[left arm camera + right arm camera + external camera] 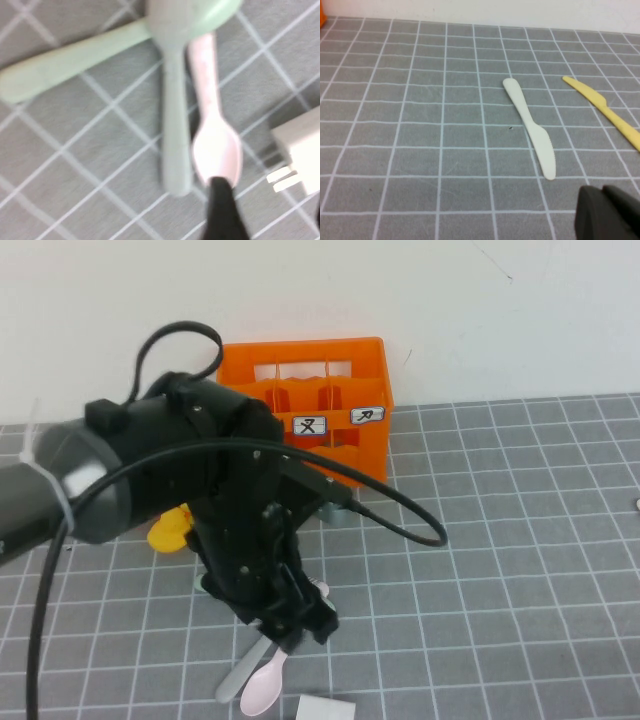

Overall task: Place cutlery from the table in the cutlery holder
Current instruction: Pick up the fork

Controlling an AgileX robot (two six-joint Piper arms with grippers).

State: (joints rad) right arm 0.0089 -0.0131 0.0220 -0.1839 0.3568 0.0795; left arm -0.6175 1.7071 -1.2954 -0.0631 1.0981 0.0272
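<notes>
1. Table (520,540): flat grey surface w/ white grid lines; carries all items below.
2. Cutlery holder (372,370): bright orange slotted crate at far side of table, against the white wall; two white labels w/ black characters visible on its front face. Left arm hides its left-front part.
3. Left gripper (290,625): lowered over near-centre of table, directly above the cutlery cluster. Wrist view shows one dark fingertip (222,210) just at the bowl end of the pink spoon; the jaws are partly open, whether still moving or not can't be told, and no piece is visibly gripped.
4. Pale pink spoon (212,130): flat on table, bowl toward near edge, poking out beneath the gripper in high view (265,685).
5. Grey-green fork (175,130): lies just beside the pink spoon, approx. parallel, handle end visible at (235,680).
6. Mint-green spoon (75,60): lies across the upper ends of the other two pieces, handle angled away; overlaps them at the crossing.
7. White plug-like object (300,150): on table near the pink spoon's bowl, apart from it.
8. Yellow object (170,530): on table left of the arm, partly hidden.
9. Right gripper (607,212): outside high view; jaws closed, empty, hovering over the grid near a white knife (530,127) and a yellow knife (605,110), both flat on table, well apart from each other.
</notes>
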